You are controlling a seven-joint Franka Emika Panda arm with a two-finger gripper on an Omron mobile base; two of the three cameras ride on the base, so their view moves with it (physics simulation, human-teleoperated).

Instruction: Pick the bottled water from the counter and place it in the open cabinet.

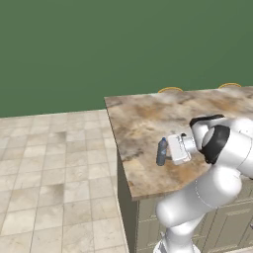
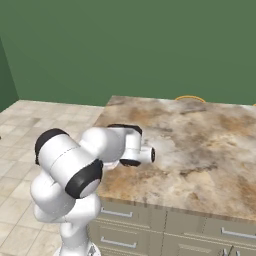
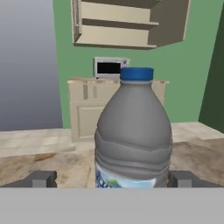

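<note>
- While the fingers (image 3: 42, 178) stand wide apart at the lower left and lower right of the hand view, the bottled water (image 3: 133, 135) rises between them in the middle of the frame; whether either pad touches its sides I cannot tell.
- Upright on the bench (image 1: 143, 123), the bottle shows a blue cap, a grey translucent body and a label band at the bottom of the hand view.
- Seen from the left base view, the gripper (image 1: 172, 150) points toward the left of the frame at centre right, and the bottle stands just beside its white hand, near the left edge of the marbled top.
- Seen from the right base view, the arm's wrist (image 2: 135, 150) reaches in from the lower left over the near left part of the bench.
- Below the stone top, beige panelled doors with slim metal handles (image 2: 116, 213) run along the bottom of the right base view.
- Far behind the bottle, in the upper middle of the hand view, the open cabinet (image 3: 118, 36) hangs on a green wall with its tan shelf bare.
- Under that cabinet a grey microwave (image 3: 109, 68) sits on another beige unit, just left of the bottle's cap.
</note>
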